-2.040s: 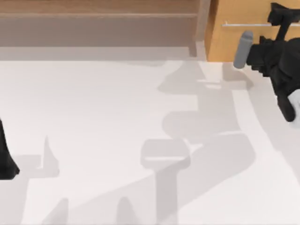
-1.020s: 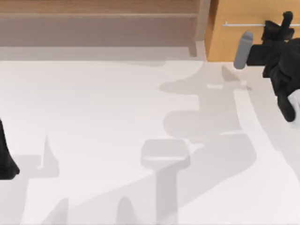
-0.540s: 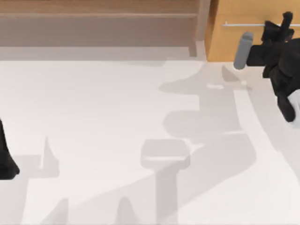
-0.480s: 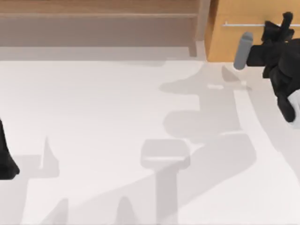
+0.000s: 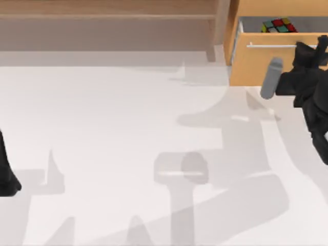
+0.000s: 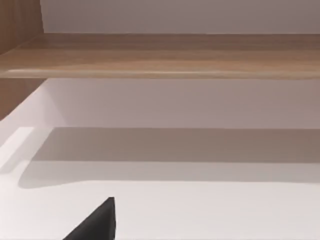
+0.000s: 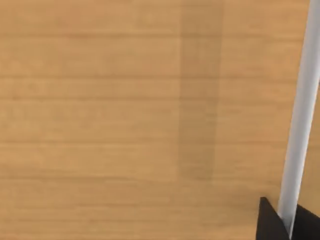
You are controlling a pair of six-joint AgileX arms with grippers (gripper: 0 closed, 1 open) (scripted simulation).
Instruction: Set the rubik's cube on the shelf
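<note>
Orange-tan wooden drawer (image 5: 266, 64) stands pulled open at far right; multicoloured rubik's cube (image 5: 279, 25) lies inside. Thin silver handle (image 5: 274, 45) is pinched by right gripper (image 5: 313, 51). Left arm (image 5: 7, 171) parked at left edge.

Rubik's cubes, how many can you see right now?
1. The rubik's cube sits inside the open drawer at the table's far right, behind the handle held by the right gripper. Deeper drawer space is hidden.

Open orange-tan drawer (image 5: 261, 64), silver handle (image 5: 271, 46)
</note>
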